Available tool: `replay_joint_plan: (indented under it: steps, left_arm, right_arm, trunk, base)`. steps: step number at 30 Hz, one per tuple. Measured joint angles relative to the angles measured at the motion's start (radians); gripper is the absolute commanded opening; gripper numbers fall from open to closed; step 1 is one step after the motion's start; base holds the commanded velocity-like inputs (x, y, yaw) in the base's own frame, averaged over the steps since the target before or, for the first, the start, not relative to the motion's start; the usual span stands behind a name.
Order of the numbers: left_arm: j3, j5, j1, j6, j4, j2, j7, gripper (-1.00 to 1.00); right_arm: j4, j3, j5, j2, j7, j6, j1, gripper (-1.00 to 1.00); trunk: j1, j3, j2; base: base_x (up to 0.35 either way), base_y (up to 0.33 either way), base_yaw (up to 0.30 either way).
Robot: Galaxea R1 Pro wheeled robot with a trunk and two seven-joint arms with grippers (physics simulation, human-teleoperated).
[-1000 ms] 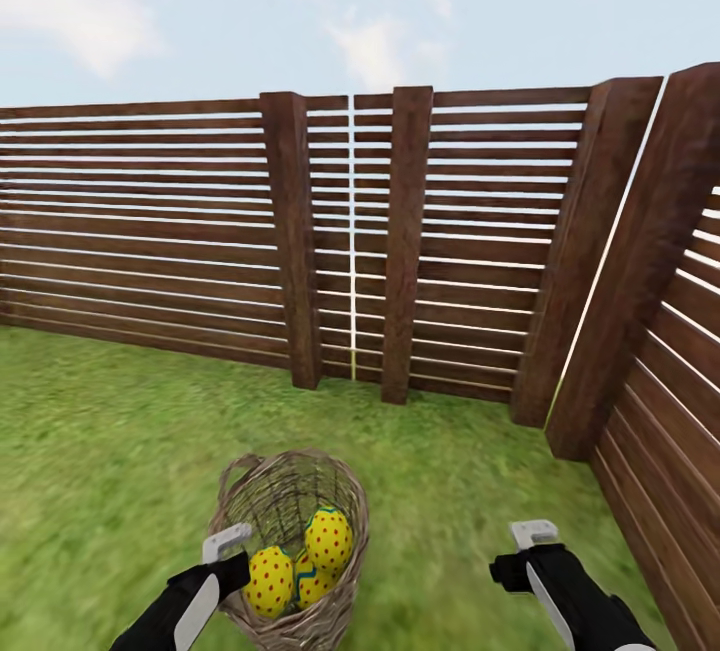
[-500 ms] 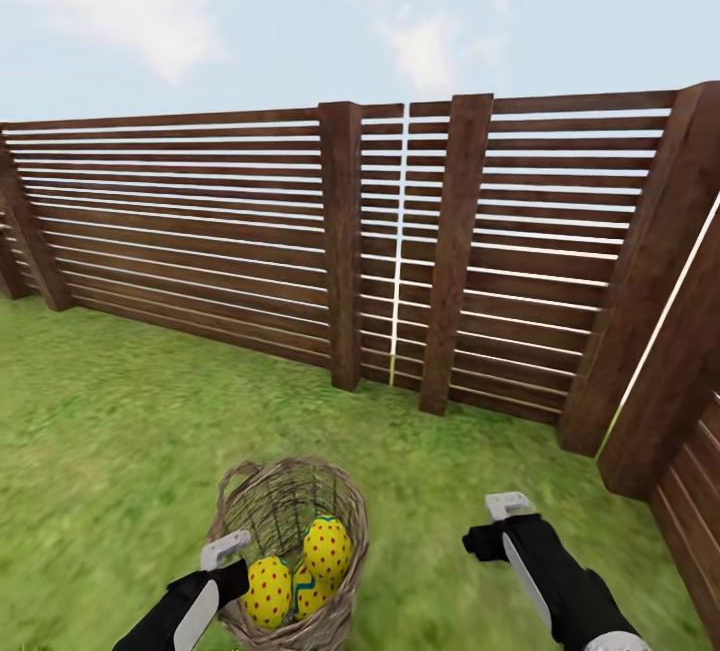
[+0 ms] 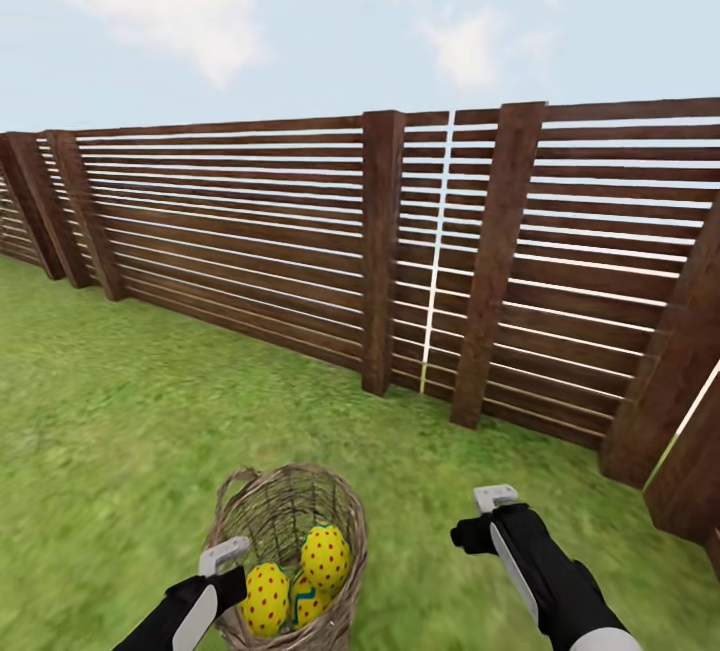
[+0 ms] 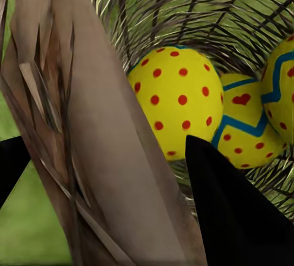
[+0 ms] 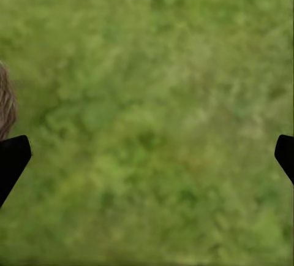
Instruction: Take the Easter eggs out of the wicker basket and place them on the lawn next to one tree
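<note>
Wicker basket rim clamped by left pincer, eggs inside.

The wicker basket sits low in the head view, left of centre, over the lawn. All three Easter eggs lie inside it — one higher and to the right, one to the left, a third tucked low between them.

The left gripper meets the basket's left rim; in the left wrist view one finger stands inside the wall, beside the eggs, the other outside. The right gripper hangs to the basket's right, apart from it, above grass.

Behind everything runs the fence — across the lawn's far edge, coming nearer on the right.
</note>
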Motion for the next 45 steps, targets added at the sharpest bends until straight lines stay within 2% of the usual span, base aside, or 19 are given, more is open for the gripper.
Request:
replay_joint_plan:
  steps: [6,45]
  left_arm:
    - [0.000,-0.002,0.000,0.000,0.008,0.000,0.000,-1.00]
    - [-0.002,0.000,0.000,-0.002,0.013,-0.003,-0.001,-1.00]
  right_arm:
    - [0.054,0.002,0.004,0.004,-0.002,-0.004,0.000,1.00]
    - [0.067,0.003,0.004,0.007,-0.005,-0.006,0.000,1.00]
  trunk:
    - [-0.023,0.019,0.042]
    - [-0.173,0.141,0.315]
  base:
    - [0.000,0.000,0.290]
    - [0.000,0.000,0.290]
